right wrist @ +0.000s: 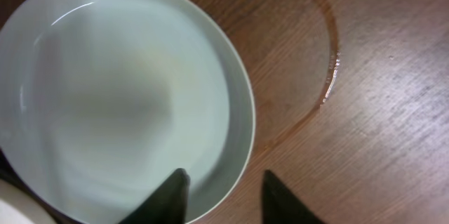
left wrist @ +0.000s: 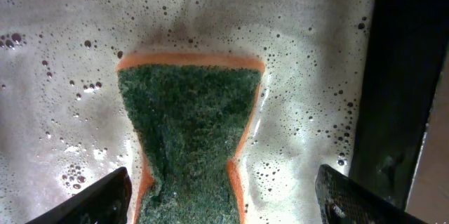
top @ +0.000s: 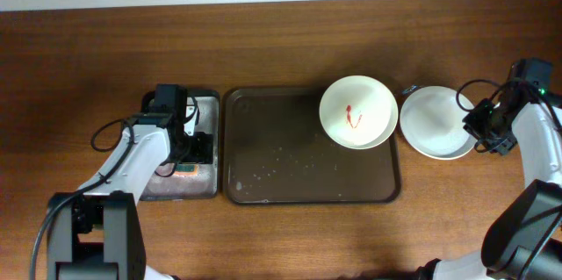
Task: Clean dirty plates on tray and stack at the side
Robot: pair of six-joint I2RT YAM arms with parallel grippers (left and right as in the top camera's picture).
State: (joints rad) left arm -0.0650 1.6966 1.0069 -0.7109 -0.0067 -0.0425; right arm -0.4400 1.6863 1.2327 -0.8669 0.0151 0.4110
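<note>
Brown wooden bench runs under everything, with the dark tray at its middle. In the tray's far right corner sits a dirty plate streaked with red sauce; a second rim seems to show beneath it. Just beside the tray on the right, on bare wood, lies a clean plate.

The right gripper is at that clean plate's right rim with its jaws partly apart, one finger over the bowl, the other over the wood, and the rim below them. The plate lies flat, so I judge nothing is gripped.

The sauced plate lies to this gripper's left, past the clean one, and the right arm is much the nearer. Being round and face up, the plate has no long axis.

The left gripper hangs wide over the sponge in the foamy grey metal tray, fingers clear on both sides. The sponge's length runs between them.
</note>
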